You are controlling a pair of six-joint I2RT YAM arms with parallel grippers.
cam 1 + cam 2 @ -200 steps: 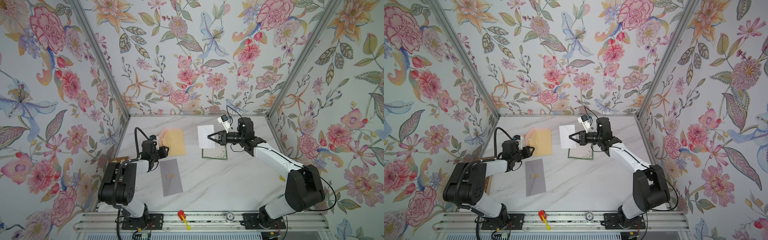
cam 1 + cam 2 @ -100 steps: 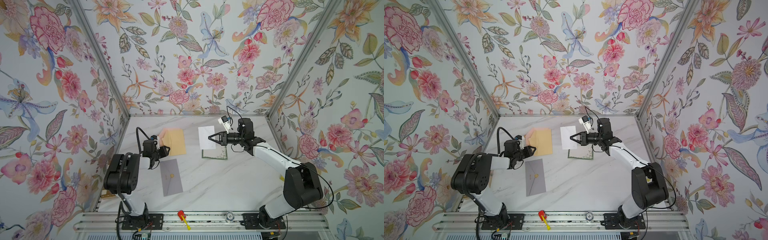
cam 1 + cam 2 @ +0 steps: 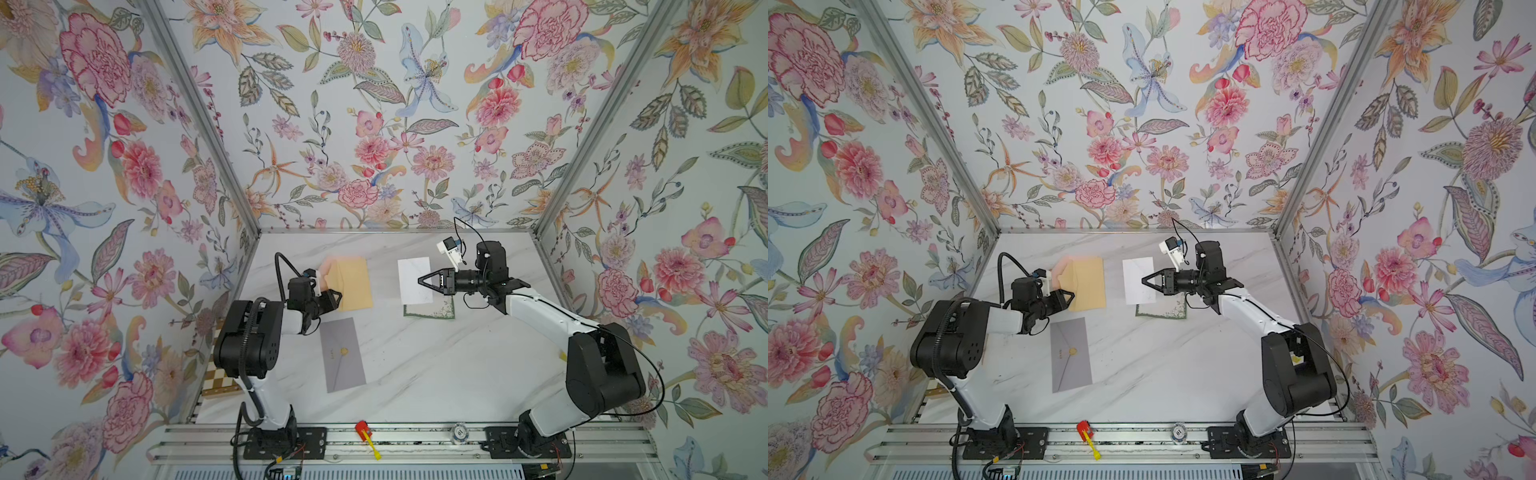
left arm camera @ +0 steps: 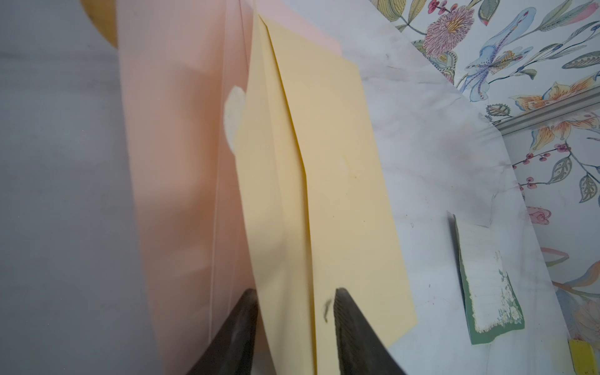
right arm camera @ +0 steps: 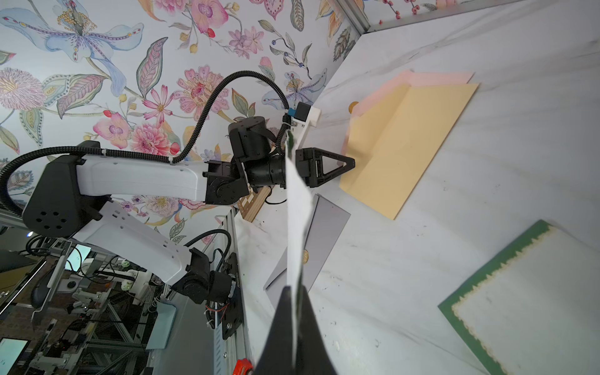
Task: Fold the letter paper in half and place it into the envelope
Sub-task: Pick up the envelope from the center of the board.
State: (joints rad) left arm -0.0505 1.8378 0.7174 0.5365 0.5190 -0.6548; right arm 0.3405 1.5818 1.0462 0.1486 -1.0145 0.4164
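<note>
Looking down in both top views, you have the right gripper (image 3: pixel 419 279) (image 3: pixel 1143 279) pressed together on the letter paper (image 3: pixel 411 270) (image 3: pixel 1137 274). It holds the sheet off the marble table (image 3: pixel 436 374), at about 1 o'clock from the table's middle. In the right wrist view the paper (image 5: pixel 297 207) runs edge-on out from between the closed fingertips (image 5: pixel 285 311), white side out, with a sliver of green at its rim. Whether it is fully creased you cannot tell from here.

Your left gripper (image 3: pixel 338 296) (image 3: pixel 1071 296) sits at the near corner of the yellow envelope (image 3: pixel 353 286) (image 3: pixel 1088 286), at about 10 o'clock. In the left wrist view its jaws stand spread, and the envelope's (image 4: pixel 341 194) raised front layer passes between them. Whether either finger presses the paper is unclear.

A pink envelope (image 3: pixel 328 264) (image 4: pixel 175 162) lies under the yellow one, peeking out toward 11 o'clock. The grey envelope (image 3: pixel 343 353) lies flat at 8 o'clock, and a green-bordered sheet (image 3: pixel 432 311) (image 5: pixel 519 308) rests just under the held letter, at 2 o'clock.
</note>
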